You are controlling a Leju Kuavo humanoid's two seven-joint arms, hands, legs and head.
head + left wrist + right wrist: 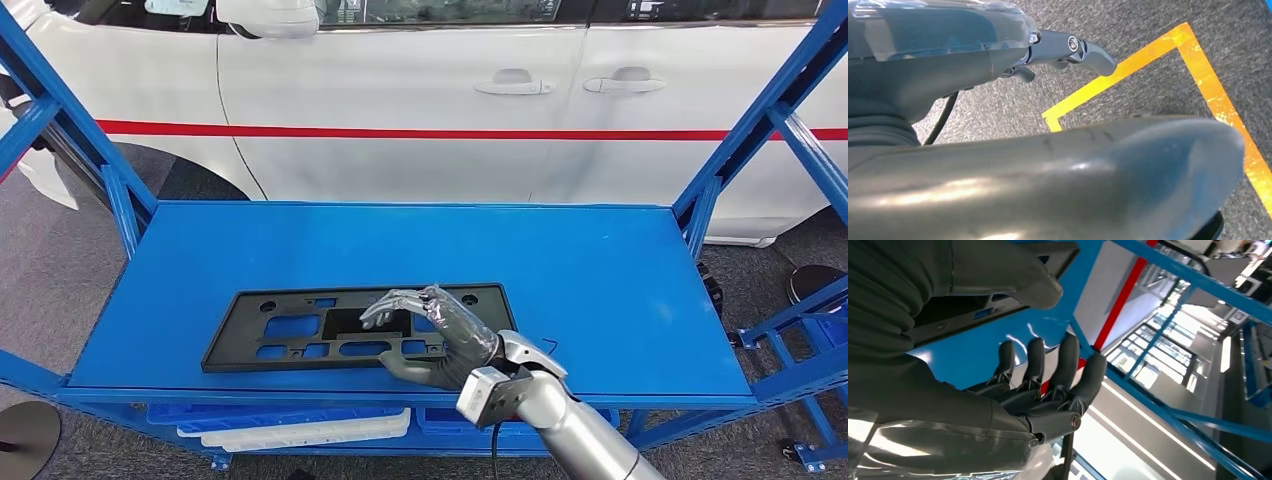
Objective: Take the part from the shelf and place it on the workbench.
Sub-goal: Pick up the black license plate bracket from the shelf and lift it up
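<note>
1. The part (350, 328), a flat black rectangular plate with several cut-outs, lies on the blue shelf (560, 270), towards its near edge and left of the middle.
2. The right hand (435, 335) reaches in from the near right and hovers over the right end of the part; its fingers (1068, 362) are spread and lightly curved, and it holds nothing.
3. In the right wrist view the thumb (1013, 277) stands apart from the fingers, with the part's dark edge behind it.
4. The left hand (998, 65) hangs over grey carpet (1148, 30) marked with yellow tape (1208, 85); its fingers extend loosely and grip nothing.
5. A white car (420, 100) with a red stripe stands beyond the shelf's far edge.
</note>
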